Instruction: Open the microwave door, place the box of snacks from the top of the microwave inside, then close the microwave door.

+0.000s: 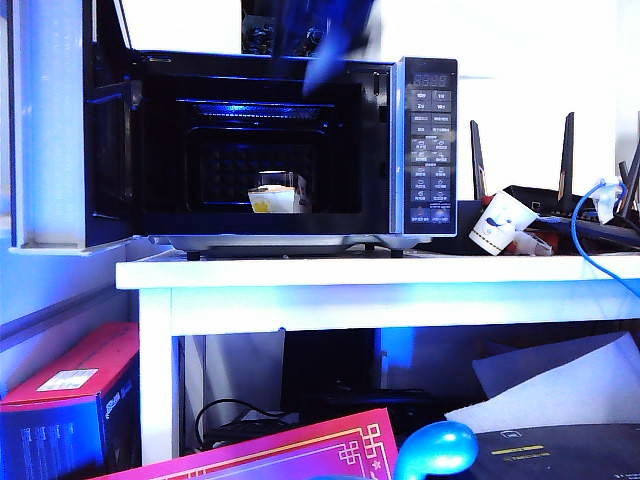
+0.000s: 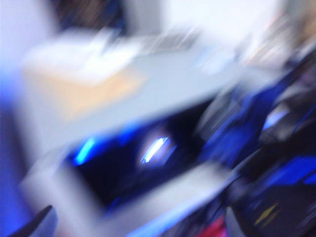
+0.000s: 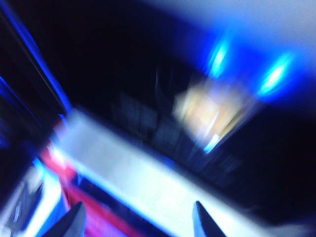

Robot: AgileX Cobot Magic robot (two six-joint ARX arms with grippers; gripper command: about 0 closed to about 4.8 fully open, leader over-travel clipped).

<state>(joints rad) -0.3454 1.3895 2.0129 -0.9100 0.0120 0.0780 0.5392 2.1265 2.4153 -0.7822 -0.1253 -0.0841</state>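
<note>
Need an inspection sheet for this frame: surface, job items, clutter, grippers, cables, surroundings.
Surface: white table carrying the microwave.
Job's things: microwave door swung open at left; box of snacks inside the cavity.
Clutter: tipped paper cup beside a black router.
Grippers: right gripper open, empty, facing the cavity; left gripper too blurred to judge.
Cables: blue cable at right; black cables under the table.
Surroundings: red box and pink box below.
</note>
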